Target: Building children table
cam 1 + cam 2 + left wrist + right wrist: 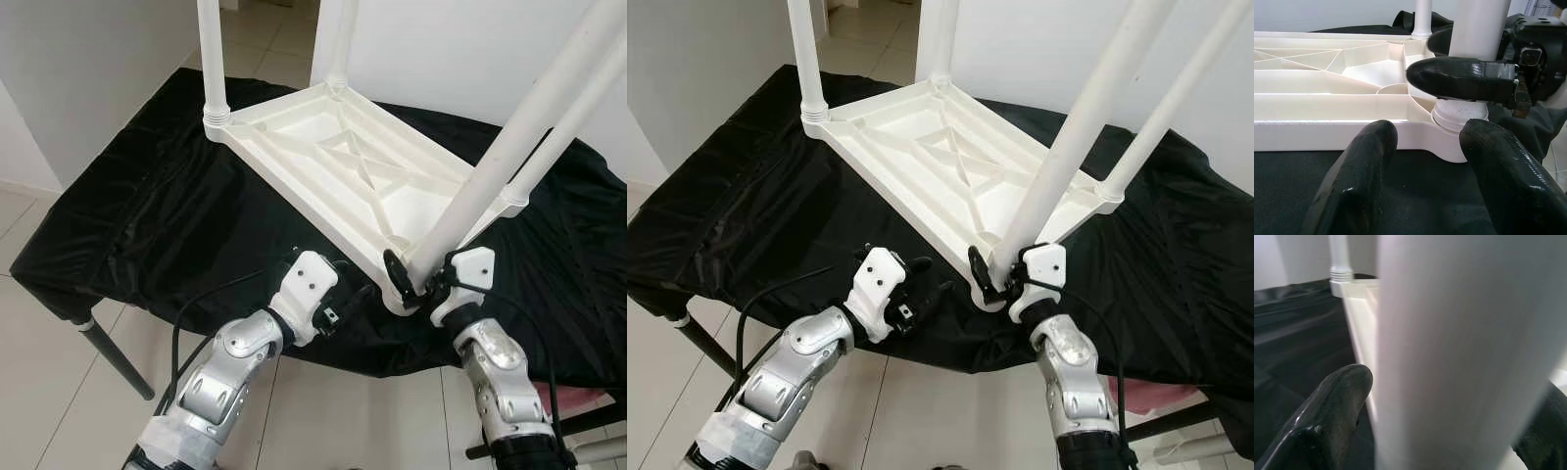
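Note:
A white plastic children's table (343, 166) lies upside down on a black cloth (147, 215), with its legs pointing up. My right gripper (411, 279) is open around the near leg (509, 147), just above its socket at the near corner. In the right wrist view the leg (1459, 352) sits between both fingers (1332, 416). My left gripper (343, 284) is open and low over the cloth, just short of the same corner. In the left wrist view my left gripper (1430, 171) faces the socket (1457, 117), where a right finger (1464, 78) reaches across the leg.
The black-draped work table ends close in front of me, with a dark leg (113, 357) at its left. White walls stand behind and to the left, over a tiled floor. A pink object (563, 397) lies low at the right.

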You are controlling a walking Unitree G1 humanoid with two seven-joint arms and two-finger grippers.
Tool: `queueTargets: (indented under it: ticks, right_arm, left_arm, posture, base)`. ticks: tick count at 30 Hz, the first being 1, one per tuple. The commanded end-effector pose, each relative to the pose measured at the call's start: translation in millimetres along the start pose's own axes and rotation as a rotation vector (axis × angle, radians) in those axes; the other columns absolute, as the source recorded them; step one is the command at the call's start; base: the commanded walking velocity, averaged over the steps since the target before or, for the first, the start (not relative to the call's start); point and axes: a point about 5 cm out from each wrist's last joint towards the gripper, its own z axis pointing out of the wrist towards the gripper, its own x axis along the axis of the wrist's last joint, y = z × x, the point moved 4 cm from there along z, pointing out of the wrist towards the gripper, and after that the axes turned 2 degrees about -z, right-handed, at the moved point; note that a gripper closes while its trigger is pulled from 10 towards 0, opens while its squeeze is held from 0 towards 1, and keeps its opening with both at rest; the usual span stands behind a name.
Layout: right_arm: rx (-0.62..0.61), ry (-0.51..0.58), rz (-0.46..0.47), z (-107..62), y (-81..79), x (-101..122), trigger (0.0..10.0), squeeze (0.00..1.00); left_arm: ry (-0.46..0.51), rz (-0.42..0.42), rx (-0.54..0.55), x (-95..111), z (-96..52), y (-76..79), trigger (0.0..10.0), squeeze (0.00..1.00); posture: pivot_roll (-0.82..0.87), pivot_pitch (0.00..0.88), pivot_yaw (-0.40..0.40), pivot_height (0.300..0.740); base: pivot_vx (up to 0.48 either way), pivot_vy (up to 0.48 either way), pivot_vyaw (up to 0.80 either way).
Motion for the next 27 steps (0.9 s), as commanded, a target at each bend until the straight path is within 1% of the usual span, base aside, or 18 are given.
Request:
queueTargets:
  ticks: [1,3,4,6,7,8,15,26,27]
  right_arm:
    - [0.073,-0.054,0.015,-0.9,-1.2,-10,10.0,0.00]
    - [0.136,-0.070,0.020,1.3,-3.6,-13,10.0,0.00]
    - [0.136,-0.070,0.020,1.3,-3.6,-13,10.0,0.00]
    - [0.189,-0.085,0.010,1.7,-6.6,-16,10.0,0.00]
    - [0.210,-0.091,0.007,1.3,-6.7,-18,7.5,0.00]
    - [0.218,-0.099,0.009,0.5,-5.5,-20,0.0,0.00]
    - [0.249,-0.123,0.021,-3.5,-2.6,-27,0.0,0.00]
    - [0.266,-0.132,0.024,-6.1,-2.2,-30,0.0,0.00]
    - [0.254,-0.132,0.034,-6.6,-1.7,-29,10.0,0.00]
  left_arm:
    - [-0.008,0.002,-0.020,-3,0.4,2.1,10.0,0.00]
    - [-0.007,0.002,-0.018,-2,0.7,1.6,10.0,0.00]
    - [-0.007,0.002,-0.018,-2,0.7,1.6,10.0,0.00]
    - [-0.005,0.004,-0.018,-2,1.0,2.1,10.0,0.00]
    - [-0.004,0.004,-0.017,-1,1.0,2.0,10.0,0.00]
    - [-0.003,0.004,-0.014,-1,0.7,1.3,10.0,0.00]
    - [-0.005,0.004,-0.005,-1,-1.1,-0.9,10.0,0.00]
    - [-0.005,0.008,-0.012,-1,-0.2,-0.8,10.0,0.00]
    - [-0.007,0.008,-0.016,-1,-0.4,-0.4,10.0,0.00]
  posture:
    - [0.01,0.099,-0.092,0.740]
    - [0.01,0.098,-0.093,0.740]
    - [0.01,0.098,-0.093,0.740]
    - [0.02,0.097,-0.095,0.740]
    - [0.02,0.099,-0.095,0.740]
    - [0.02,0.097,-0.097,0.740]
    - [0.03,0.100,-0.098,0.740]
    - [0.02,0.096,-0.088,0.740]
    - [0.02,0.099,-0.084,0.740]
  base:
    - [0.000,0.000,0.00]
    - [0.000,0.000,0.00]
    - [0.000,0.000,0.00]
    - [0.000,0.000,0.00]
    - [0.000,0.000,0.00]
    - [0.000,0.000,0.00]
    - [0.000,0.000,0.00]
    - [0.000,0.000,0.00]
    - [0.000,0.000,0.00]
